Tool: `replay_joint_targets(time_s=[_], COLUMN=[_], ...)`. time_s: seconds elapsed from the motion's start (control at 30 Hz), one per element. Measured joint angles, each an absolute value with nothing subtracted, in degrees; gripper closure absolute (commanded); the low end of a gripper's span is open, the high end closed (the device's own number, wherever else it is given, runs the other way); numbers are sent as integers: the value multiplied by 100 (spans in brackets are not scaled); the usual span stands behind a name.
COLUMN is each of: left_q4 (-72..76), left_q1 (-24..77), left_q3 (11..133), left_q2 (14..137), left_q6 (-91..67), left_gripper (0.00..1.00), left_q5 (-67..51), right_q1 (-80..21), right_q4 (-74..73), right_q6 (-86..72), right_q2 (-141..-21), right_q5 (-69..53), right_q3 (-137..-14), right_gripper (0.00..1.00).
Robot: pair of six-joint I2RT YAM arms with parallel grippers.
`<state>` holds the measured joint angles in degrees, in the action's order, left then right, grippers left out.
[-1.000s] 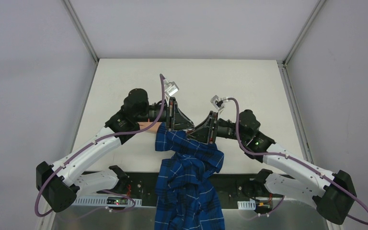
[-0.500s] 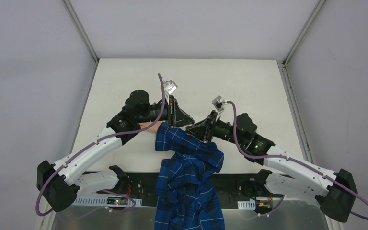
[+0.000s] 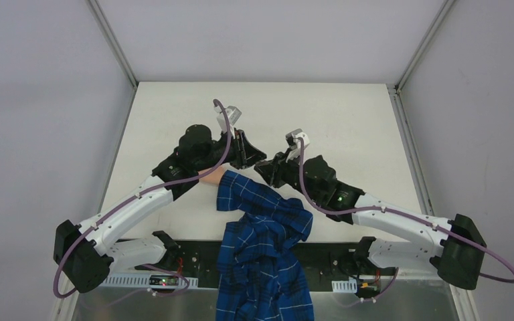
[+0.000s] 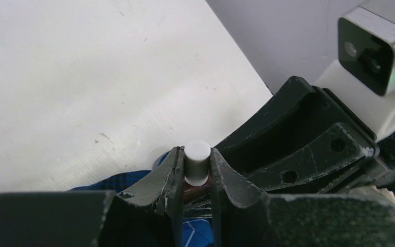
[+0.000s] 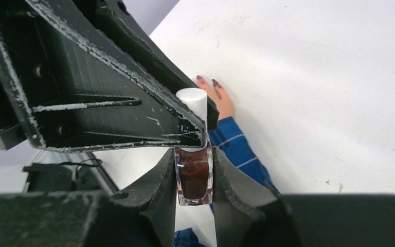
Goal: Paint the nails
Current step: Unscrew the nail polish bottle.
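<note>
A small polish bottle (image 5: 193, 177) of dark reddish liquid hangs above the table between both grippers. My right gripper (image 5: 194, 155) is shut on its glass body. My left gripper (image 4: 196, 154) is shut on its white cap (image 4: 197, 160). Seen from above, the two grippers meet tip to tip (image 3: 260, 164) over the blue plaid sleeve (image 3: 254, 200). The pale hand (image 5: 221, 100) lies flat on the table below and beyond the bottle, and two dark reddish-purple nails (image 5: 201, 80) show at its fingertips. The other nails are hidden behind the left gripper's fingers (image 5: 108, 103).
The plaid sleeve (image 3: 261, 267) runs from the hand down over the table's near edge, between the arm bases. The white table (image 3: 348, 114) is walled by grey panels at the back and sides. The right wrist's camera block (image 4: 378, 46) sits close to my left gripper.
Both grippers have shifted a little toward the far side with the bottle between them. The right arm has stretched further left and its wrist has turned.
</note>
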<state>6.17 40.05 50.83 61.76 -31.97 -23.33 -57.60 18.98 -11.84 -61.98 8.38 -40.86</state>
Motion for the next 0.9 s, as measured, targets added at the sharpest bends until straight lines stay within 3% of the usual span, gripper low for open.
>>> replay_joint_targets(time_s=[0.43, 0.57, 0.9], left_q4=[401, 283, -543], left_q1=[3951, 3951, 4088], left_q3=[5087, 5122, 5135], left_q2=[6292, 6272, 5795], left_q6=[-3192, -3201, -2875], left_gripper=[98, 65, 19], left_q5=[-1660, -1712, -2029], right_q1=[-6152, -6114, -5391], right_q4=[2165, 2102, 1533], right_q6=[-659, -679, -897], right_q2=[-6997, -6993, -6657], right_q5=[2346, 2703, 3245], right_q3=[-4383, -4383, -4351], right_gripper=[100, 100, 100])
